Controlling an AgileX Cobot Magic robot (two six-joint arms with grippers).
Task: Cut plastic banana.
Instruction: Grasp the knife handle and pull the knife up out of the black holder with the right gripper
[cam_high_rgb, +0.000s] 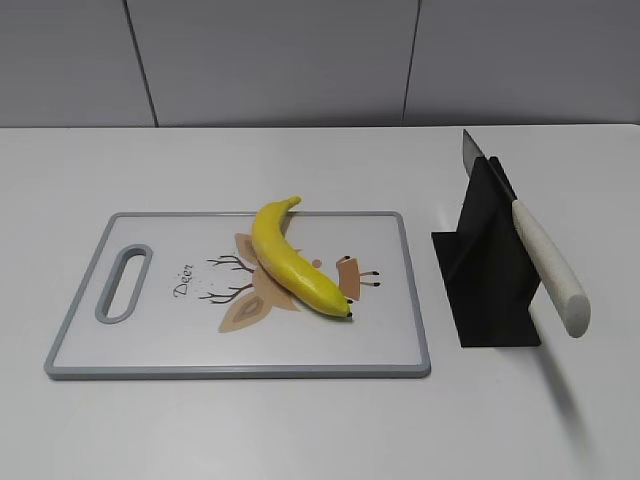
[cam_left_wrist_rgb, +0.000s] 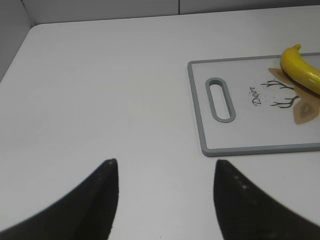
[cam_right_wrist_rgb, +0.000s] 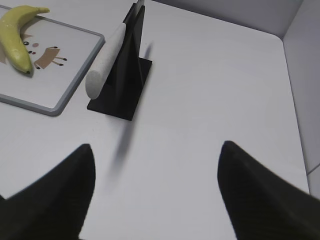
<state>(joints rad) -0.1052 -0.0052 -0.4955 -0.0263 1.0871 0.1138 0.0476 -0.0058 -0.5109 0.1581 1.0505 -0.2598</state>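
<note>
Nothing is cut yet: the plastic banana (cam_high_rgb: 292, 260) lies whole on a cutting board (cam_high_rgb: 90, 350) towards the table's left edge, and the knife (cam_high_rgb: 545, 265) rests untouched in its black stand (cam_high_rgb: 485, 290) nearer the right edge. Both the left gripper (cam_left_wrist_rgb: 165, 172) and right gripper (cam_right_wrist_rgb: 157, 165) hang apart and empty over bare table.
</note>
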